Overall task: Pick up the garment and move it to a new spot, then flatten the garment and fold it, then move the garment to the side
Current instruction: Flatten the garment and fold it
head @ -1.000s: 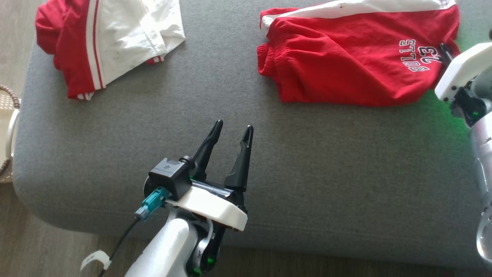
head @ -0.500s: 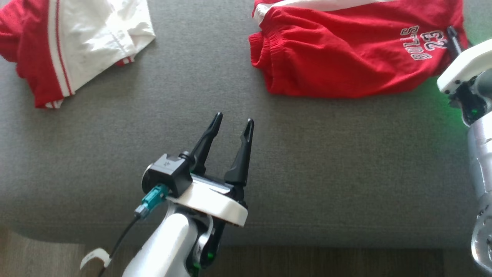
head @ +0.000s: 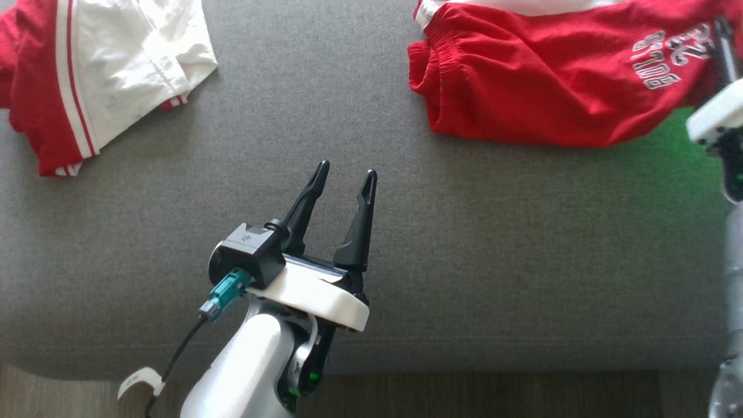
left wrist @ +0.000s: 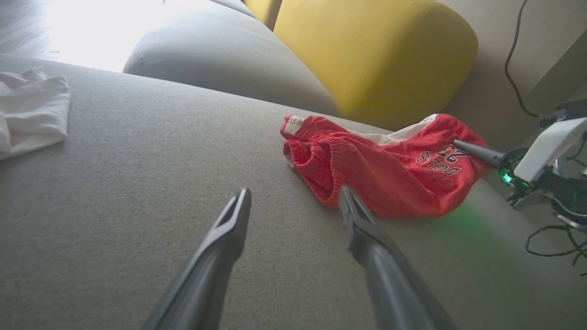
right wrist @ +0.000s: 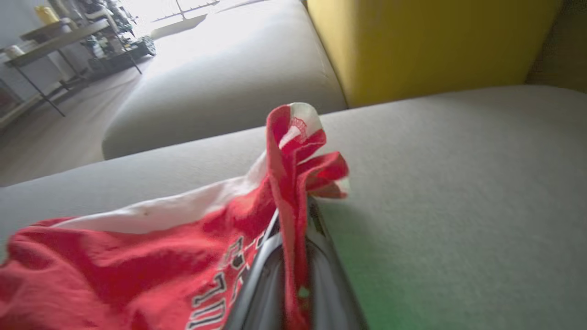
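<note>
Loosely bunched, the red shorts (head: 540, 87), with a white side band and a white "BULLS 23" print, lay at the far right of the grey sofa seat (head: 493, 232). The right gripper (left wrist: 460, 145) was clamped on their right-hand edge, a tuft of cloth sticking up past its tips, while the left gripper (head: 346, 170) hung with jaws spread apart over the near middle of the seat, touching nothing. A second red-and-white garment (head: 116, 75) lay far left, well apart; a yellow cushion (left wrist: 376, 55) stood beyond the shorts.
</note>
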{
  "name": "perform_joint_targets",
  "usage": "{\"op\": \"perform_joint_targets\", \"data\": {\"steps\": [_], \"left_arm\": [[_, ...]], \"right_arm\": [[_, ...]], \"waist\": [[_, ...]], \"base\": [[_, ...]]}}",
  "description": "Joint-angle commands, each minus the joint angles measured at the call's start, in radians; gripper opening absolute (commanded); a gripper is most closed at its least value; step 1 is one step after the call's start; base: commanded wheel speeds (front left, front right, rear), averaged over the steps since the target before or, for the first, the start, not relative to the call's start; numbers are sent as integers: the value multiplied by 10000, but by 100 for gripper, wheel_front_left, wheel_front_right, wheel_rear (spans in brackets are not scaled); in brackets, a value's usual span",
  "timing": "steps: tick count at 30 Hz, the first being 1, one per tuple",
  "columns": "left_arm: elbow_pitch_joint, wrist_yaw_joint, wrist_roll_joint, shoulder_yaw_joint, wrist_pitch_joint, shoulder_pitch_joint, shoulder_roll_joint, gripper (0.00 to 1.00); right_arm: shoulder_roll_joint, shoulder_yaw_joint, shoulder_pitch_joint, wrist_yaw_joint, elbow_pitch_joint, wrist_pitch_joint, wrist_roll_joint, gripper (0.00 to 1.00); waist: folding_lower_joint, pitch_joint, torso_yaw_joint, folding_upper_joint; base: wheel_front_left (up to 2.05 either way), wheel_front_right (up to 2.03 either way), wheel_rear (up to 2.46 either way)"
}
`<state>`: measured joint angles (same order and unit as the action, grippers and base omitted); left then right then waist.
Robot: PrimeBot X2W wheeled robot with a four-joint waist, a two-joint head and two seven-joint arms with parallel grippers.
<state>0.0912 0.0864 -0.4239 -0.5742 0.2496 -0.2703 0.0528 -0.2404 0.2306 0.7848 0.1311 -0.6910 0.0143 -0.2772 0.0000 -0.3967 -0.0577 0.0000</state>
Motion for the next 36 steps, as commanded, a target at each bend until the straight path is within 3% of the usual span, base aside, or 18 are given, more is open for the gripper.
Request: {"op": "perform_joint_targets", "data": {"steps": [1,8,14,23,36], "left_arm": [[-277,-37,34,256,122,-44,-25,100],[-234,-7,-106,182,122,139,-26,100],[-261,33,-282,42,122,290,-26,100],[-310,117,-562,-221,122,460,-26,100],[-379,215,-736,-321,122,602,-26,100]], "right_arm": [[177,-275,-117,-4,653,123,-76,0],[1184,-1073,-1142,-4,2757,998,-105,0],[1747,-1755,-1354,-4,3295,1596,-130,0],[1895,-2391,-723,-4,2167,1822,-394,0],[1900,-3494,-33,-4,-475,1018,-837,0]], "waist": [[0,85,1,0],[0,624,-258,0],[0,949,-577,0],[0,1242,-1179,0],[0,1400,-1551,0]], "base": [[0,0,0],[0,0,0],[0,0,0],[0,0,0],[0,0,0]]}}
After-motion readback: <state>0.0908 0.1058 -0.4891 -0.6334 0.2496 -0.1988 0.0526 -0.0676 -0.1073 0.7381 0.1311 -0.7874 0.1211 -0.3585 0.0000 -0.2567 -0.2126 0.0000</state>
